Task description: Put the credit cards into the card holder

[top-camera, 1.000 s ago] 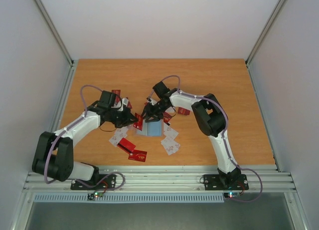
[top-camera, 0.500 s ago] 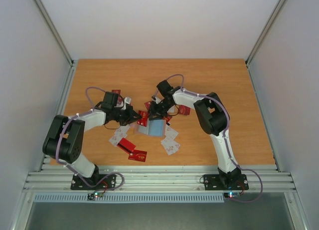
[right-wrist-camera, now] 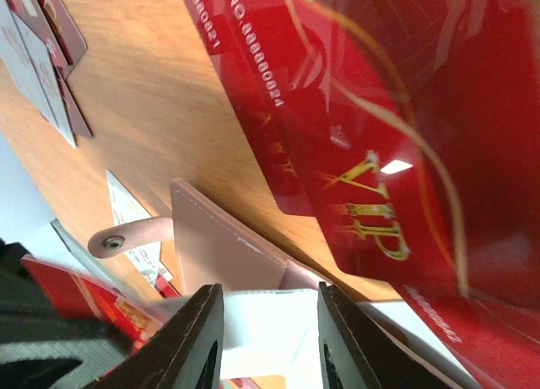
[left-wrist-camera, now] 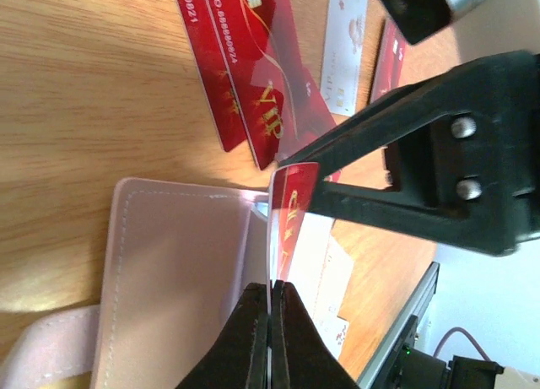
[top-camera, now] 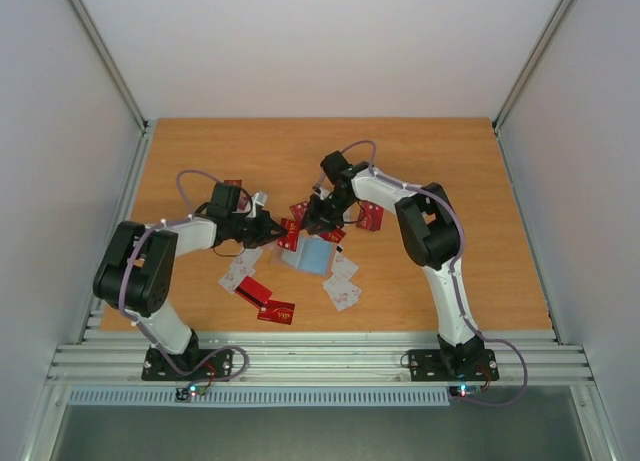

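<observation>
Your left pincer [left-wrist-camera: 270, 292] clamps a red card [left-wrist-camera: 291, 212] on edge just above the open holder [left-wrist-camera: 177, 271], ready for a pocket, while your right pincer [right-wrist-camera: 268, 321] straddles the holder's pale inner edge, likely to steady it; whether it grips, I cannot tell.

A wooden table [top-camera: 450, 181] with an orange-brown grain is recorded across the middle of the top view. It is enclosed by a white back wall [top-camera: 320, 41] at 12 o'clock and by white side panels [top-camera: 50, 201] at 9 and 3 o'clock. Aluminium posts [top-camera: 104, 51] are noted at 11 and 1 o'clock. A slotted aluminium rail [top-camera: 330, 356] is laid along the table's edge at 6 o'clock. A white perforated strip [top-camera: 300, 396] is seen just beside the rail.
</observation>
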`<state>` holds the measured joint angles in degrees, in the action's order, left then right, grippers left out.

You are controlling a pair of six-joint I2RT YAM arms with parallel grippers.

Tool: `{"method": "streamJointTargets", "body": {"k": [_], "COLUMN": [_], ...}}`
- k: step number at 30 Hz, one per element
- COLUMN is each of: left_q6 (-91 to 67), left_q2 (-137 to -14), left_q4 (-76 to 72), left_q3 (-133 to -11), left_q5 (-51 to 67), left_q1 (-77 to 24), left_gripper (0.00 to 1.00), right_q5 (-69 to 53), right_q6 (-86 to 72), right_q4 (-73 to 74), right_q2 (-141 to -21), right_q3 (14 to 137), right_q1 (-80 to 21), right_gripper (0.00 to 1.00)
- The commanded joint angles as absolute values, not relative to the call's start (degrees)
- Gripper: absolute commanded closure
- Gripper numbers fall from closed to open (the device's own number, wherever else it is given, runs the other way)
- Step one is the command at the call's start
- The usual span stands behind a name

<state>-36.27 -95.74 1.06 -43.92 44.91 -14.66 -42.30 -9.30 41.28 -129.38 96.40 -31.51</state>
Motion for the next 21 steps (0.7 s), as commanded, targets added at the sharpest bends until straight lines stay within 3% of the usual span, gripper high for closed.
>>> {"method": "streamJointTargets", "body": {"k": [1,9,21], "left_q6": [-35.4,-35.0,-34.6], "left_q2": [-99.7,-100.7,-99.2], "left_q4": [1.1,1.2,-0.4], "left_q3": [-42.9,-43.9,-43.3], "left_q5": [46.0,45.9,47.0], "left_q1": [-17.2,-18.6,-19.9], "left_gripper": [1.00,1.00,1.00], "right_q5": [-49.6,-44.2,-37.9], "right_q6": [-8.1,-2.5,1.5], "right_q4": [39.5,48.8,43.4], "right_q2": [-125.1,-120.0,-104.8], "right_q3": [102.4,102.5,74.5], "right_q1": [-31.8,-30.2,-28.0], "right_gripper": [0.66,0.65,0.67]}}
